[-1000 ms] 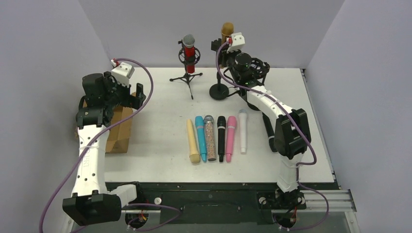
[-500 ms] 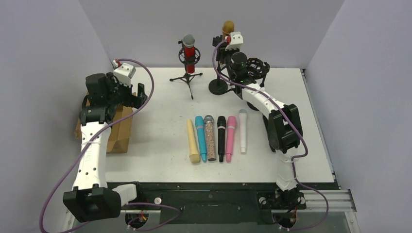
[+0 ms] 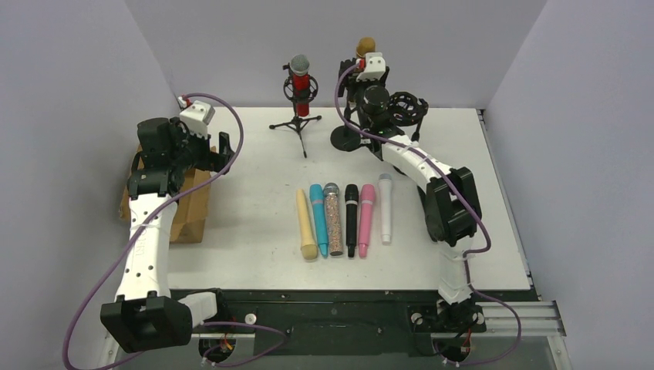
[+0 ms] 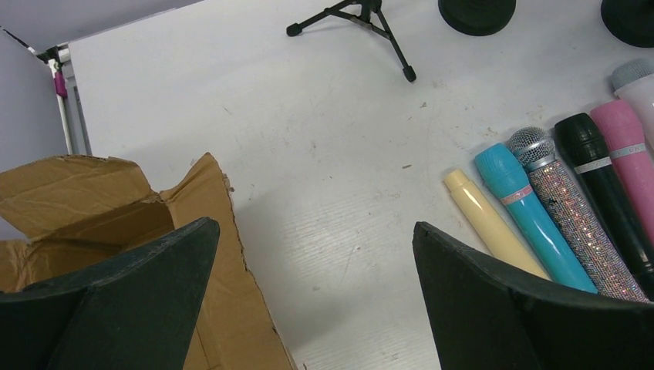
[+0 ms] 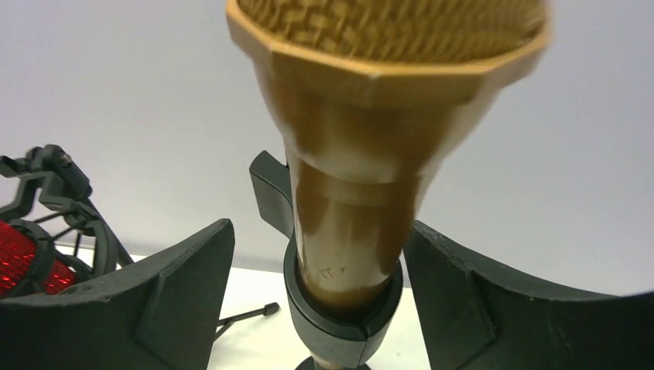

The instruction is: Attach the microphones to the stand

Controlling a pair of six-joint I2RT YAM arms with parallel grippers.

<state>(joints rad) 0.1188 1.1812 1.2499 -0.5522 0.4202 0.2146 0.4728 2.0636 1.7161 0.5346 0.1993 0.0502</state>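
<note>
Seven microphones lie flat on the counter [image 3: 254,154], so take it from your left. The left arm [image 3: 146,231] hangs over the cardboard box [image 3: 189,212] at 9 o'clock, and the left jaws are spread wide, holding nothing. At the counter's centre sit the cream microphone [image 3: 306,227], teal microphone [image 3: 318,220], glittery microphone [image 3: 333,220], black microphone [image 3: 352,220], pink microphone [image 3: 366,220] and white microphone [image 3: 385,208], side by side, their long axes running 12 to 6.

At 12 o'clock the red microphone [image 3: 301,81] stands upright in the tripod stand [image 3: 297,123]. Just right of it the golden-brown microphone [image 5: 362,193] stands upright in the clip [image 5: 343,316] of the round-base stand [image 3: 345,139]. The right jaws flank its body, apart, with a gap on each side, so it looks seated, not held. An empty shock mount [image 3: 406,108] waits at 1 o'clock.

You will likely need to back off toward 6 without brushing the upright body. The row lies at 6 o'clock from the right jaws, the white one nearest that arm.

A second ago those jaws stood closer together, and the stand's base sat nearer the row.
</note>
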